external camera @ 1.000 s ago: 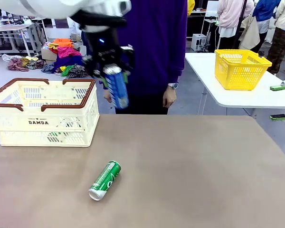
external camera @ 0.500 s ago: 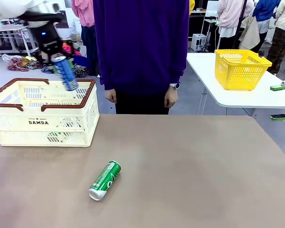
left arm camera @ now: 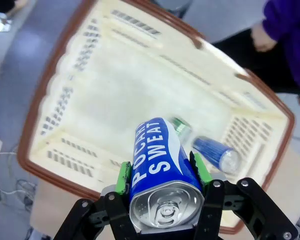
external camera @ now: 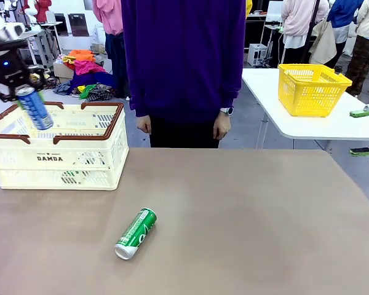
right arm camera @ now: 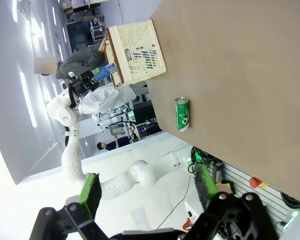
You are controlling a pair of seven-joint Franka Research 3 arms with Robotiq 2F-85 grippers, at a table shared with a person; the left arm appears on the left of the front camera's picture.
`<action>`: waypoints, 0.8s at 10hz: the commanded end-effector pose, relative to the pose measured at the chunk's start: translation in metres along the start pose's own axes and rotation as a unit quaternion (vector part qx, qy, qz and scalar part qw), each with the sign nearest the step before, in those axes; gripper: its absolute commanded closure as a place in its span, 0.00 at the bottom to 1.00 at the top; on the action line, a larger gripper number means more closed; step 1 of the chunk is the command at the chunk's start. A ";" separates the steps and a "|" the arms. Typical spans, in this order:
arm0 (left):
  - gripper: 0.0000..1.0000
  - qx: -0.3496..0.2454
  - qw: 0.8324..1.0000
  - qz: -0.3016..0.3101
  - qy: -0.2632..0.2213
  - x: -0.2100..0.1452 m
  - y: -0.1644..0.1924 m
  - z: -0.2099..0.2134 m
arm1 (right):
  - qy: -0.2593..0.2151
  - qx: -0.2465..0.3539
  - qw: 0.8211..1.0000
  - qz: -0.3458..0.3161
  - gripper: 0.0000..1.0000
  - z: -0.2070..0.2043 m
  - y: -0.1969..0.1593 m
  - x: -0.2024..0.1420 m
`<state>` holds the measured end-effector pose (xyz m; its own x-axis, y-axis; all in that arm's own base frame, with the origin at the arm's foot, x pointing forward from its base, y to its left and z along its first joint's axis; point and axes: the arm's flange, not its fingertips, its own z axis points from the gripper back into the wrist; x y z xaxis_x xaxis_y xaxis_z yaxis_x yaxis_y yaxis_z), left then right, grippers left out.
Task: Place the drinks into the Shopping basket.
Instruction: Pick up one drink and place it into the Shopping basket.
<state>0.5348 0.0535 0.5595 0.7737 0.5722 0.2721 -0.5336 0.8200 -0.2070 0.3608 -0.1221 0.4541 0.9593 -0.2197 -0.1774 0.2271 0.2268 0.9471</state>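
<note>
- Since a second ago, the left gripper has carried its blue can leftward from in front of the person to the far left, above the Shopping basket; the green can has not moved.
- Left fingers pinch the blue can across its body, near the silver top, so it hangs tilted over the basket's left end.
- Below it, inside the basket, lie another blue can and a green-patterned one.
- Right gripper hangs spread and empty, well apart from the cans.
- The green can lies on its side on the near surface, left of middle.
- Judgement: it is light, stiff, thin-walled, smooth and prone to rolling; grasp across mid-body, gently, to avoid denting.
</note>
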 end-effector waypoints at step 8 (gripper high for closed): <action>1.00 0.035 0.994 -0.090 -0.044 -0.028 -0.014 -0.038 | -0.001 0.007 1.000 0.007 0.00 0.000 0.002 0.000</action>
<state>0.5302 0.0371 0.5314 0.8152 0.4765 0.3293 -0.4629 0.8777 -0.1239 0.3609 -0.1220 0.4541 0.9594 -0.2192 -0.1773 0.2269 0.2268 0.9471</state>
